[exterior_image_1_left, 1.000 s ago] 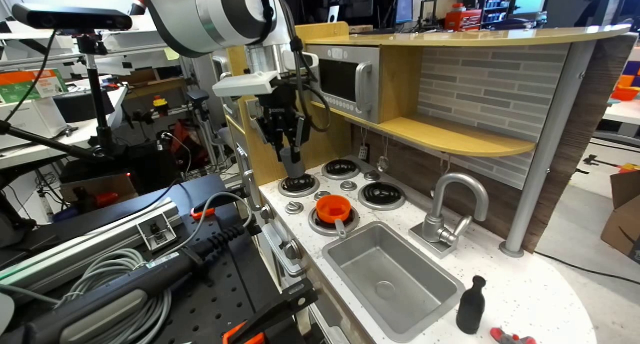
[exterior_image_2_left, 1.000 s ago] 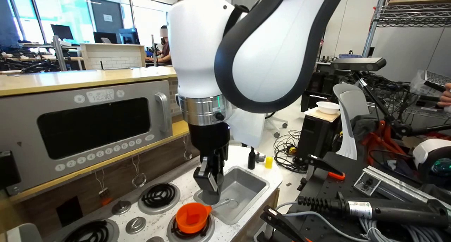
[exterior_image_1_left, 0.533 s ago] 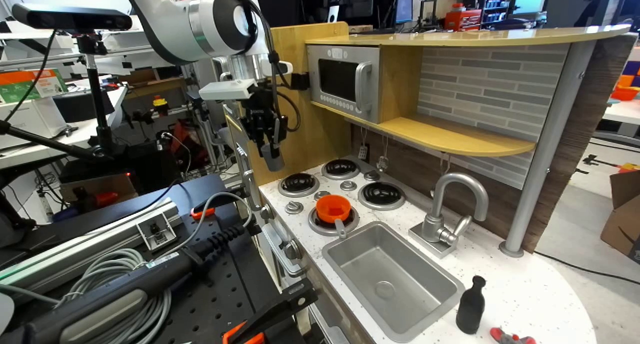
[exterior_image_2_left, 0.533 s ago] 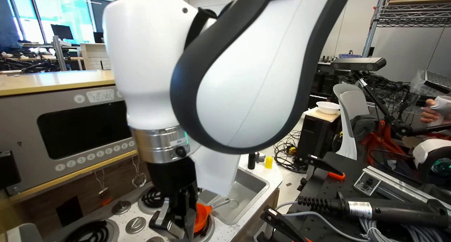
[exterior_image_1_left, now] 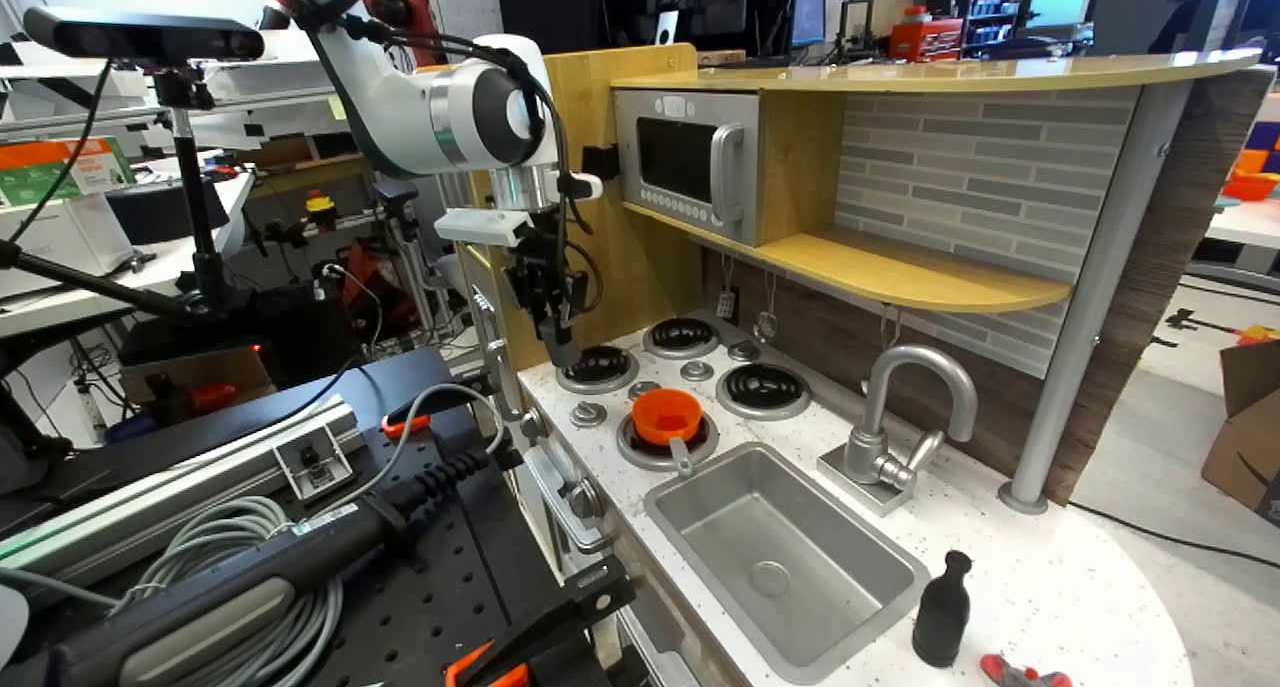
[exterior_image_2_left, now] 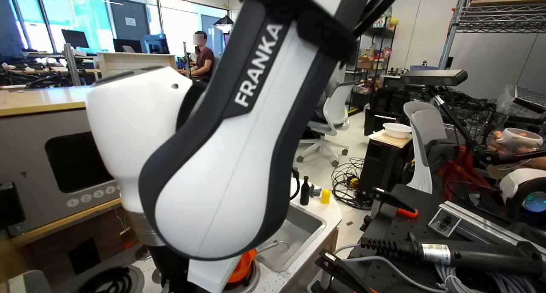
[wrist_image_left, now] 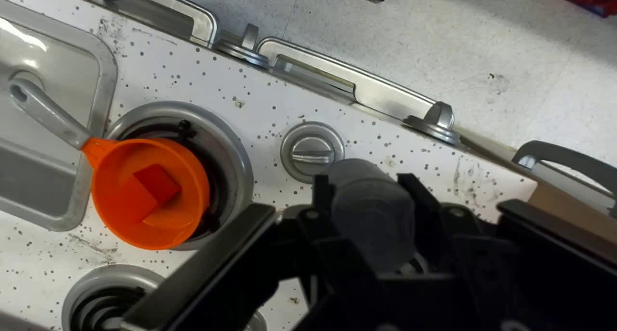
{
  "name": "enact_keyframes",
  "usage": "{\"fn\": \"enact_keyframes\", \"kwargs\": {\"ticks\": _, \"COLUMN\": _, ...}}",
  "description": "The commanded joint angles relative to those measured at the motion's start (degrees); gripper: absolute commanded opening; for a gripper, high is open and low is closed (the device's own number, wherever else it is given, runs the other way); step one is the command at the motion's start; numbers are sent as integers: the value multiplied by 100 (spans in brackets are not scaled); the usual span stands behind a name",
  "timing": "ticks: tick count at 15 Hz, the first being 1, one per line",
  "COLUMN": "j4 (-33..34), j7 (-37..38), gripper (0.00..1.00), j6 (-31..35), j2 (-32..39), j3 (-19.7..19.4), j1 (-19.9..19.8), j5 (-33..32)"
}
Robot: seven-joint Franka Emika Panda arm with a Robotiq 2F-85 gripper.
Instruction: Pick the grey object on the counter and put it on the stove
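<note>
With the hand [wrist_image_left: 366,189], pinches the grey cylinder [wrist_image_left: 373,213] from both sides, beside or above the corner burner [exterior_image_1_left: 600,367] of the stove [exterior_image_1_left: 666,372]; cannot tell whether touching. Seems finished with picking; needs only placing and release.

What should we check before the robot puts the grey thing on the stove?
1. Grey thing held: ok. The gripper clasps it from both sides.
2. Lined up over a burner: cannot tell. In an exterior view it overlaps the burner's edge, but that may be the angle.
3. Touching the stove: cannot tell. No view clearly shows a gap or contact.
4. Orange pan out of the way: ok. It sits on another burner.
5. Shows in both exterior views: not ok. In an exterior view the robot arm fills the middle; the grey thing doesn't show there.
</note>
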Motion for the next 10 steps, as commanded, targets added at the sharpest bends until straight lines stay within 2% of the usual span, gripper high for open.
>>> {"fn": "enact_keyframes", "kwargs": {"ticks": 1, "j4": 677, "j7": 88, "gripper": 14, "j6": -22, "j2": 556, "j3": -198, "j1": 181, "j5": 201}}
{"fn": "enact_keyframes", "kwargs": {"ticks": 10, "j4": 1732, "j7": 73, "gripper": 14, "j6": -170, "j2": 1440, "j3": -217, "j1": 260, "j5": 652}}
